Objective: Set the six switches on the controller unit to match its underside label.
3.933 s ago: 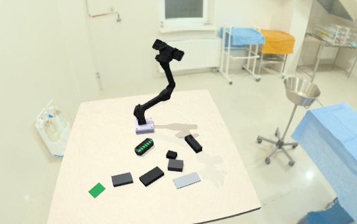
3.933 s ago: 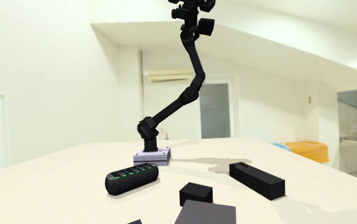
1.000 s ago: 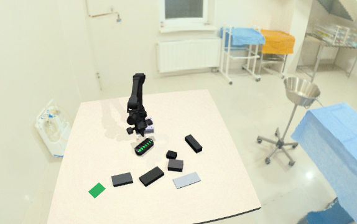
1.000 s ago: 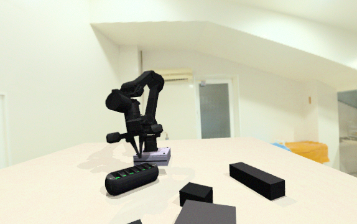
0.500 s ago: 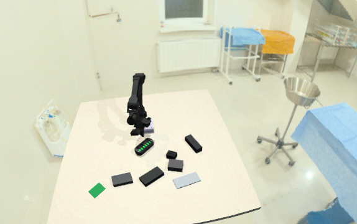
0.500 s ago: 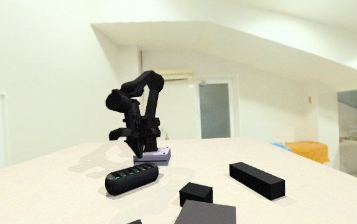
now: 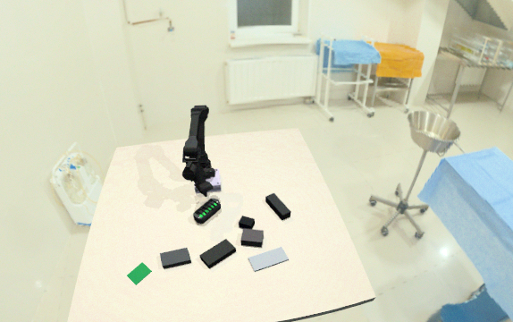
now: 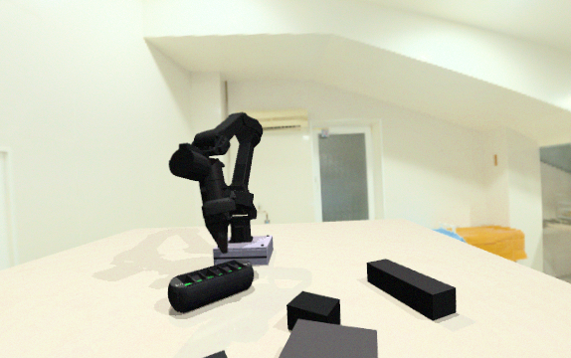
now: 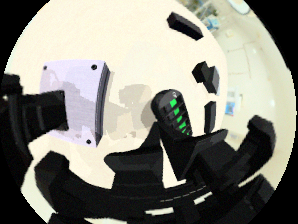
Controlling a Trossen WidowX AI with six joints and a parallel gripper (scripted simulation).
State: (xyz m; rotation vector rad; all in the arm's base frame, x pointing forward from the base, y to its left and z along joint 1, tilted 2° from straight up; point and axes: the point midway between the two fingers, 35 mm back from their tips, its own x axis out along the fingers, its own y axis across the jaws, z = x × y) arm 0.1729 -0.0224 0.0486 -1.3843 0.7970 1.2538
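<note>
The dark grey controller unit [image 7: 209, 213] [image 8: 210, 289] [image 9: 169, 106] sits flat on its base, switches facing up. Green shows along the row of rocker switches in all views; each rocker's tilt is too small to tell surely. The label underneath is hidden. My gripper [image 7: 205, 194] [image 8: 223, 250] [image 9: 156, 124] is shut and empty, pointing down. Its tips are above the bench, on the arm-base side of the unit, apart from it. In the wrist view a finger covers the unit's near end.
The arm's pale base block [image 7: 214, 182] [image 8: 245, 253] [image 9: 77, 102] is close behind the gripper. A long black block [image 7: 278, 206] [image 8: 410, 289] [image 9: 185, 26] lies to the right. A small black block [image 7: 247, 222] [image 8: 313, 309], other dark boxes, a light grey plate [image 7: 268, 258] and a green card [image 7: 139, 274] lie toward the front.
</note>
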